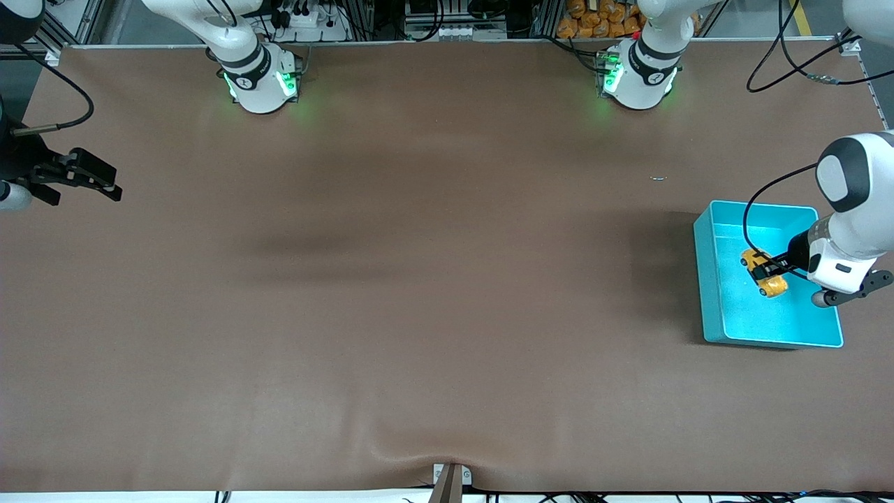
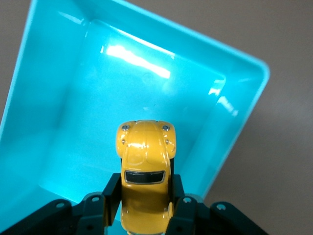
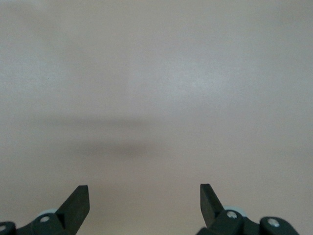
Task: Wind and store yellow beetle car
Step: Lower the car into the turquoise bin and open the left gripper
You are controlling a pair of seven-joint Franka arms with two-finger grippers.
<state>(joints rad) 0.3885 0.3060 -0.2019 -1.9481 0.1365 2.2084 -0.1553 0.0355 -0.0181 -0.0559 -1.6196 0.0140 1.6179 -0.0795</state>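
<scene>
Yellow beetle toy car (image 2: 144, 183) is clamped between the left jaws over the turquoise plastic bin (image 1: 712, 279). If released tilted, it could roll or bounce. The right jaws (image 3: 144, 205) wait spread over bare table.

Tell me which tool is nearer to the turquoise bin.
Left. The left tool is over the turquoise bin, shut on the yellow beetle car. The right tool waits open over the table at the right arm's end.

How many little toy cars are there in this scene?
1: the yellow beetle car, gripped by the left end effector over the turquoise bin. No others show.
</scene>
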